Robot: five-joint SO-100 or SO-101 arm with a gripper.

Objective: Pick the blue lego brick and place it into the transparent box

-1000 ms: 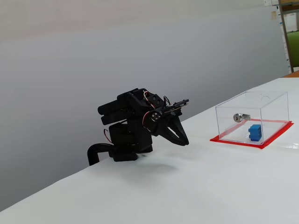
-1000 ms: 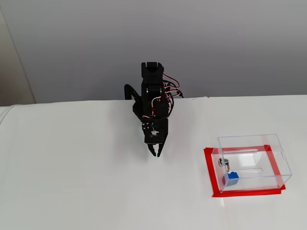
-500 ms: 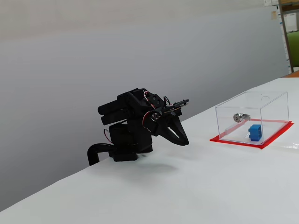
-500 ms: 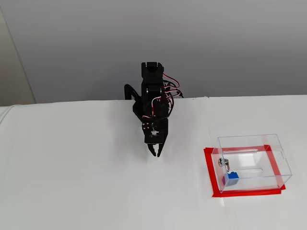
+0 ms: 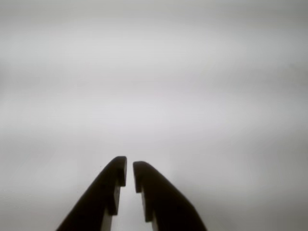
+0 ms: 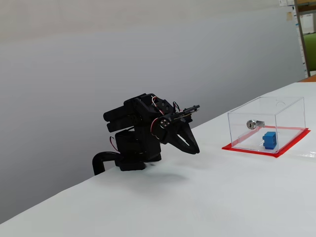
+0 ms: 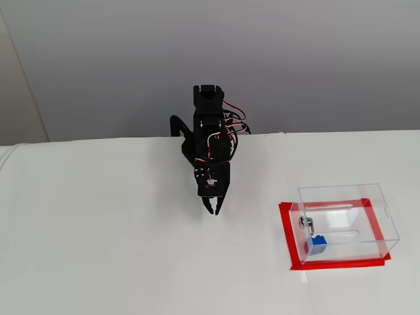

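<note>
The blue lego brick lies inside the transparent box, near the wall with the small silver lock, on the red base. The black arm is folded back near the table's rear edge, well apart from the box. My gripper points down at the bare white table with its fingers almost together and nothing between them; the wrist view shows only a thin slit between the two dark fingertips.
A white table spreads around the arm, with a grey wall behind. The table's rear edge runs just behind the arm's base. A shelf shows at the far right.
</note>
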